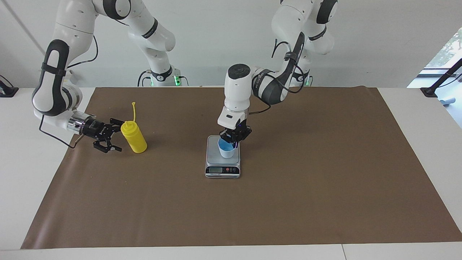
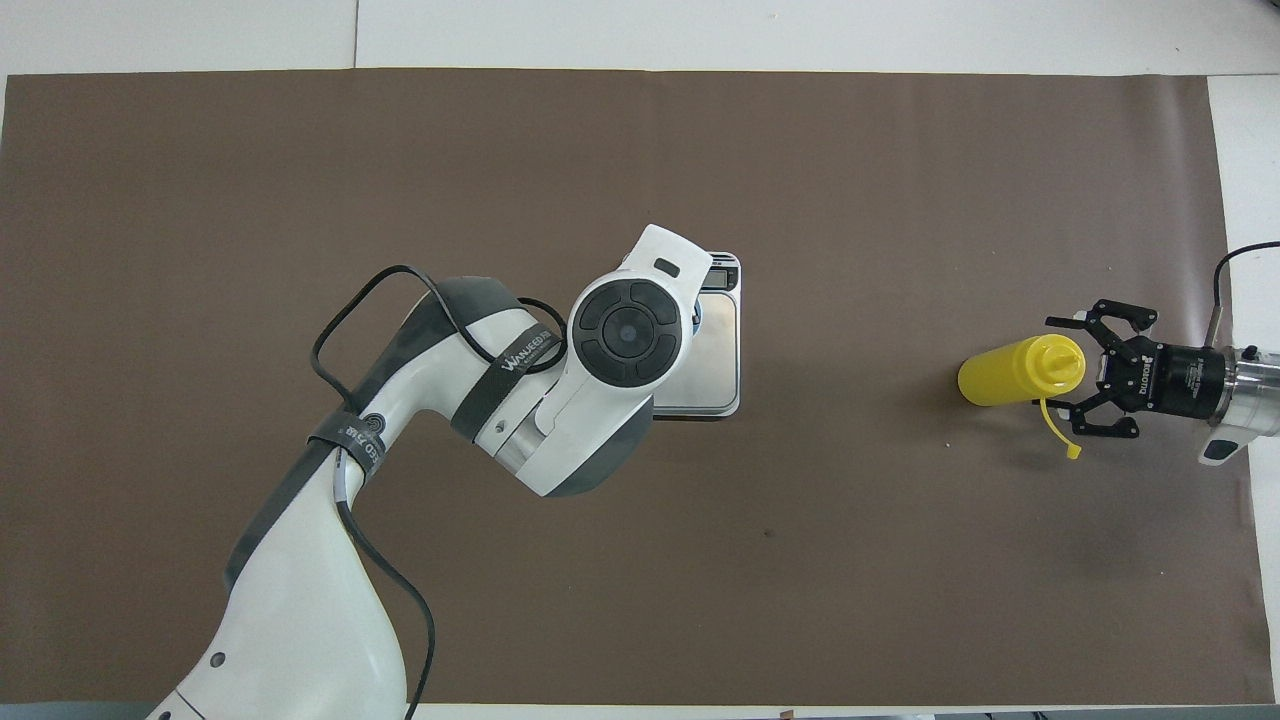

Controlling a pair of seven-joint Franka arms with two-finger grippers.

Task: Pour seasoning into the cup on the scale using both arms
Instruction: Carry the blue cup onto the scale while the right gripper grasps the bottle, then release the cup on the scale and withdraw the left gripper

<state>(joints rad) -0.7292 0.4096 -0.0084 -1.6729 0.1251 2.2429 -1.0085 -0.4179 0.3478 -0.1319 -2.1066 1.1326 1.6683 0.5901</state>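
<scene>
The silver scale (image 1: 222, 164) (image 2: 722, 370) lies mid-table on the brown mat. My left gripper (image 1: 231, 143) is shut on the rim of the light blue cup (image 1: 226, 149), which hangs at the scale's steel platform; I cannot tell whether its base touches. In the overhead view the left arm's wrist covers all of the cup but a blue sliver. The yellow seasoning bottle (image 1: 134, 139) (image 2: 1012, 371) stands upright toward the right arm's end, its cap strap sticking up. My right gripper (image 1: 116, 136) is level and open, its fingertips reaching either side of the bottle's upper part.
A brown mat (image 1: 288, 202) covers most of the white table (image 1: 415, 252). A black stand (image 1: 435, 86) sits at the table's corner near the left arm's base.
</scene>
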